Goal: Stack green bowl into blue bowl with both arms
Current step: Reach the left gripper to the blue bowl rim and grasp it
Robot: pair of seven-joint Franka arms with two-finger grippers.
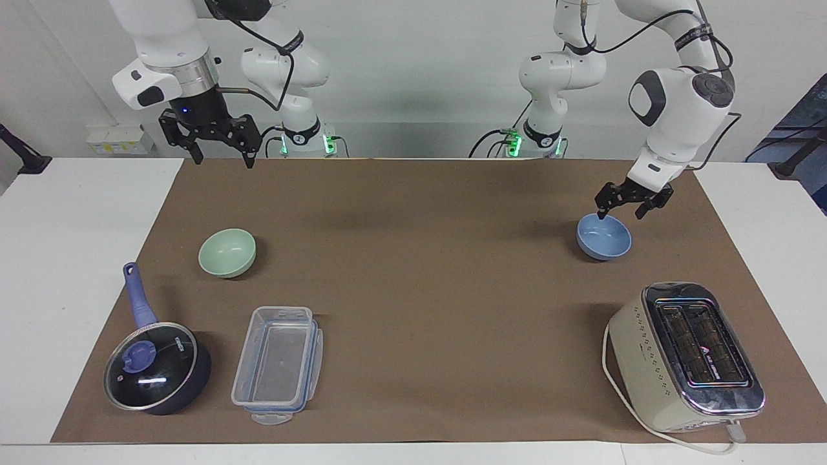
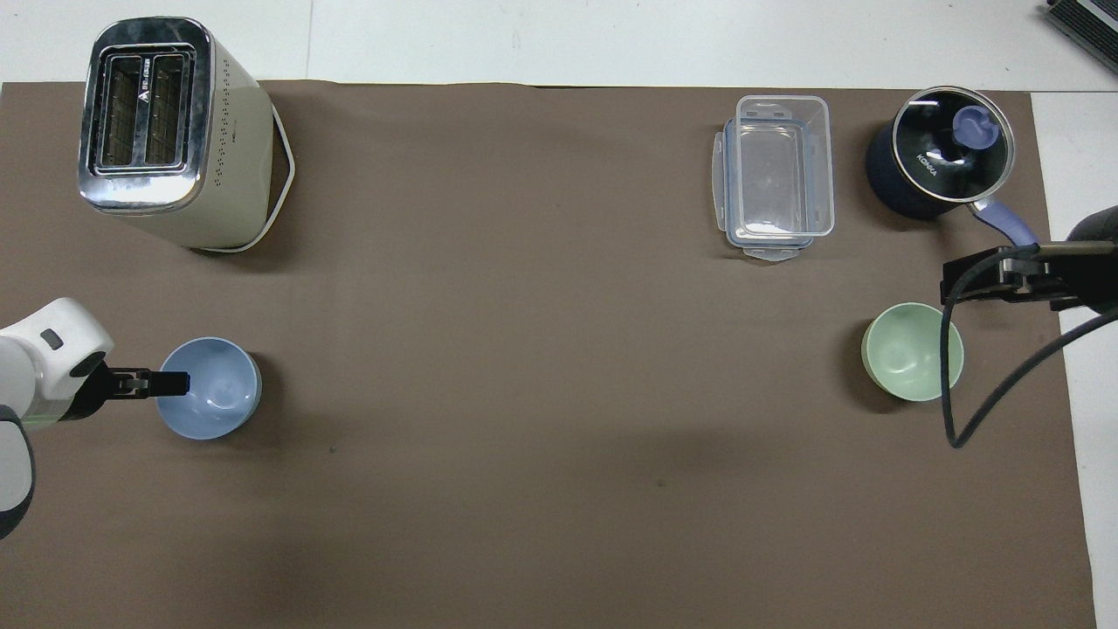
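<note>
— Left gripper (image 1: 623,210), facing view? And the right?
— Fingers spread, at the blue bowl's (image 1: 604,236) right-hand rim. Right gripper (image 1: 217,150) hangs spread, high up, waiting.
— Overhead?
— Blue bowl nearer the robots than the toaster (image 2: 170,131); green bowl (image 2: 913,351) nearer than the saucepan (image 2: 939,162).

Bare worktop (image 1: 420,258) lies between green bowl (image 1: 227,252) and blue bowl (image 1: 604,236); saucepan (image 1: 158,367) and container (image 1: 278,364) stand near the green bowl, toaster (image 1: 686,356) near the blue
</note>
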